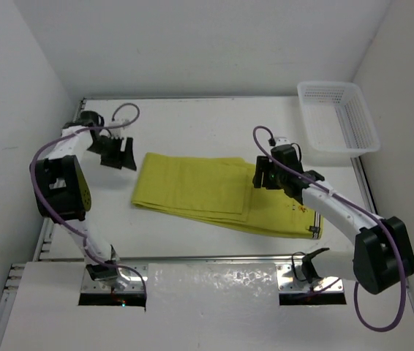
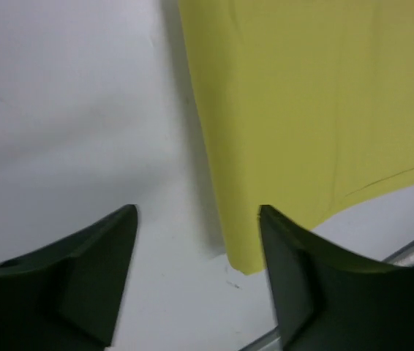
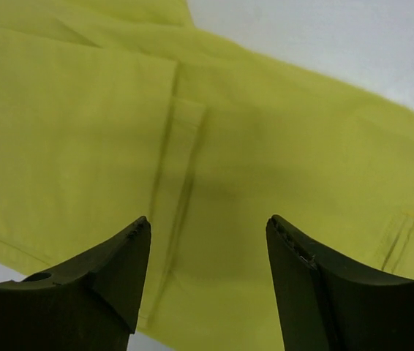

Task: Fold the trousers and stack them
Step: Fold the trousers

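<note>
The mustard-yellow trousers (image 1: 207,191) lie folded flat in the middle of the table, waistband end at the right near the front. My left gripper (image 1: 118,155) is open and empty, hovering just left of the trousers' left end; its wrist view shows the cloth's corner (image 2: 247,256) between the fingers, nearer the right one (image 2: 295,278). My right gripper (image 1: 260,175) is open and empty, above the trousers' right part; its wrist view shows yellow cloth with a seam (image 3: 174,183) beneath the spread fingers (image 3: 119,263).
A white mesh basket (image 1: 339,117) stands at the back right corner. White walls close in the table on the left, back and right. A metal rail (image 2: 412,248) runs along the table edge.
</note>
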